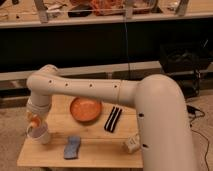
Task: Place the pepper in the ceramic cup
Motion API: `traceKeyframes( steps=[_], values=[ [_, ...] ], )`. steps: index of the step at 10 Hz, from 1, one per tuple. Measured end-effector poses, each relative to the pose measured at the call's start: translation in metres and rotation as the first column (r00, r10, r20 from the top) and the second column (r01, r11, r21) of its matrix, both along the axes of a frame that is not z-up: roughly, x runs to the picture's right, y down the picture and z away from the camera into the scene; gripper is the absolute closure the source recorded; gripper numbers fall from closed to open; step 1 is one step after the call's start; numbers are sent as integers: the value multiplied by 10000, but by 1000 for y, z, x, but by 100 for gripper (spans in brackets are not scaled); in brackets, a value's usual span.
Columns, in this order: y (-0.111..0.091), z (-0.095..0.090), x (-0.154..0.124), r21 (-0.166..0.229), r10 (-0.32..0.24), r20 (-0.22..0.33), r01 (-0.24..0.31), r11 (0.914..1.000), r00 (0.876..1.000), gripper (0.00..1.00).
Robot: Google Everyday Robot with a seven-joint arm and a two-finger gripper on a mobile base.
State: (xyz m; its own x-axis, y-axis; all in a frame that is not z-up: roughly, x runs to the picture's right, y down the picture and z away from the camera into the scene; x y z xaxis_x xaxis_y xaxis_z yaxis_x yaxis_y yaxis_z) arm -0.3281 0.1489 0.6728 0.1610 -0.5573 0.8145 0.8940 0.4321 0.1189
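1. One view, the camera view. Main risk: letting go of the small orange rounded pepper (34, 120) off-centre, so bouncing off the rim of the small pale round ceramic cup (40, 134) onto the light wooden table (97, 145) beside the cup.
2. Also possible: tipping the cup by pressing down with the white two-finger gripper (35, 123).
3. Pepper right at the gripper's tip, just above the cup's left rim, seemingly not yet inside.
4. Still clamped on the pepper, not loosened.

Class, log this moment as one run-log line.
gripper: over cup, left of bowl | pepper: at gripper, above cup | placing: not done
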Motion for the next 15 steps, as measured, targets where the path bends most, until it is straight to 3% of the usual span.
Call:
traceKeyframes(
  steps=[4, 6, 11, 15],
  values=[
    [6, 3, -2, -264, -295, -1159, 266, 9993, 9928, 100],
    [7, 5, 0, -557, -221, -1691, 128, 9984, 9853, 100],
    [9, 7, -3, -781, -458, -925, 387, 9962, 9947, 100],
    [10, 10, -4, -742, -887, -1122, 806, 9940, 9897, 100]
  ],
)
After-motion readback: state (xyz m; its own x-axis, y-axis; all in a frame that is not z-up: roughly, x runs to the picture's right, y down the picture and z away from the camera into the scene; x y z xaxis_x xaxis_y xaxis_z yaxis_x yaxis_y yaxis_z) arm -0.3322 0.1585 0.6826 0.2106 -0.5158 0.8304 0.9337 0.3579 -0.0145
